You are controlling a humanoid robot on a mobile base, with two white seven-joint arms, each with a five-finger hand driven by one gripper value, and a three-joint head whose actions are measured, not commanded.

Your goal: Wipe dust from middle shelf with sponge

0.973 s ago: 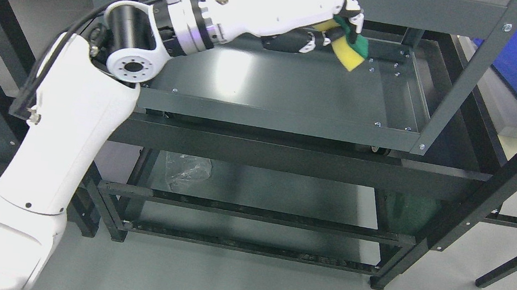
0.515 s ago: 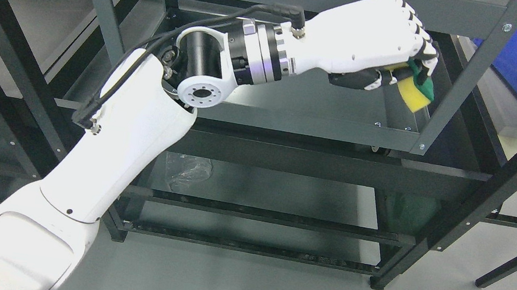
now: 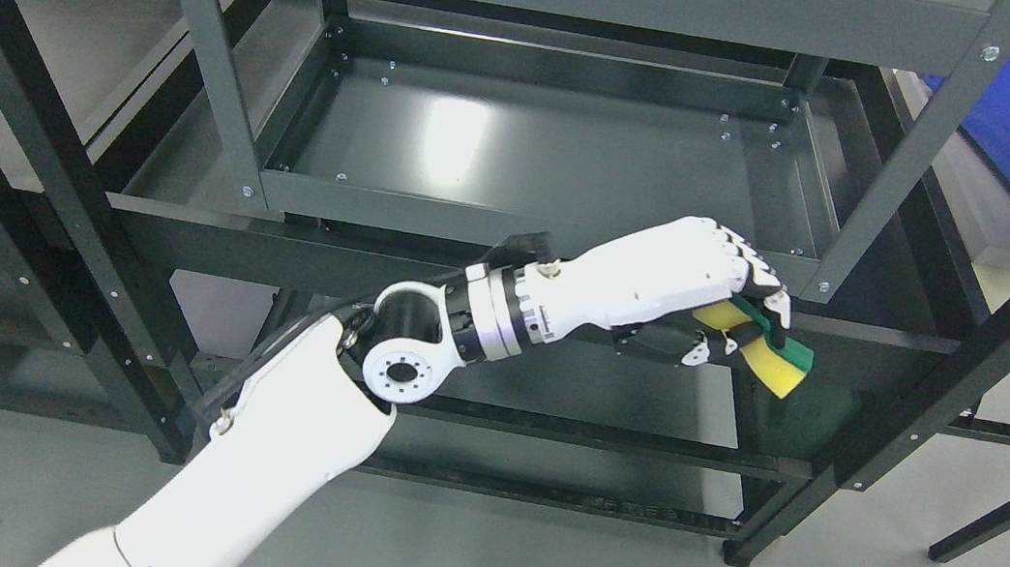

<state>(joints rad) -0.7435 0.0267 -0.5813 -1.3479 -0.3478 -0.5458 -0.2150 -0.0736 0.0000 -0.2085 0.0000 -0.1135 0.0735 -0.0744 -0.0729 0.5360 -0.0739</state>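
A: Our left hand (image 3: pixel 708 296) has its fingers curled around the sponge (image 3: pixel 764 352), out front, below the middle shelf (image 3: pixel 560 159).

B: We lower the sponge and draw it back, away from the shelf.

Left robot hand (image 3: pixel 708 296) extended rightward, fingers curled; thumb partly hidden.
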